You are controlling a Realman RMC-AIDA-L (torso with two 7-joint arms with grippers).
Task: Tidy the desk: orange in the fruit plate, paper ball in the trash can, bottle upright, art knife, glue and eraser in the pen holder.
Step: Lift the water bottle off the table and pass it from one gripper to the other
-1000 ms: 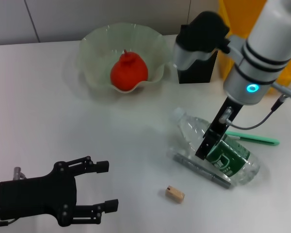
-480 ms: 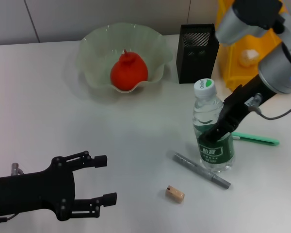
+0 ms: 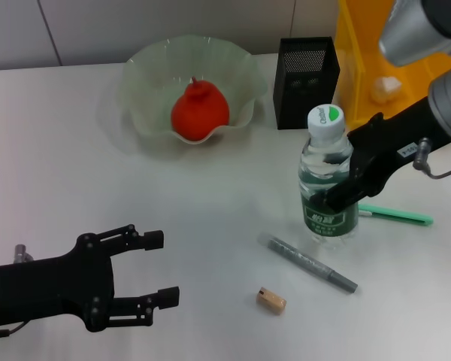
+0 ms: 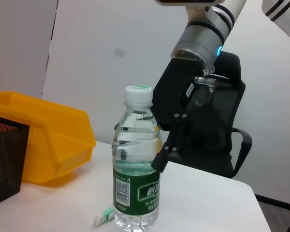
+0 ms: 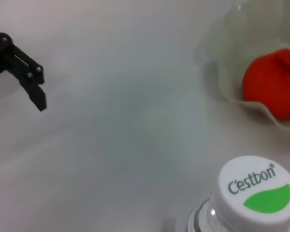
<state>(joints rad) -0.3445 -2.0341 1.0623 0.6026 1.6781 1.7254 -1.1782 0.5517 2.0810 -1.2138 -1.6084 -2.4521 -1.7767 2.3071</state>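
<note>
Red-orange orange — pale green fruit plate — yellow trash can, black mesh pen holder.

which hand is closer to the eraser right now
The left hand, open on the near-left of the desk, looks slightly closer to the eraser. The right hand is farther back, at the upright bottle.

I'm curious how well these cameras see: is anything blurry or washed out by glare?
Head view: evenly lit, soft shadows, the bottle sharp. Left wrist view: bottle crisp, right gripper beside it clear. Right wrist view: soft overall, the orange blurred, the desk pale and featureless.
</note>
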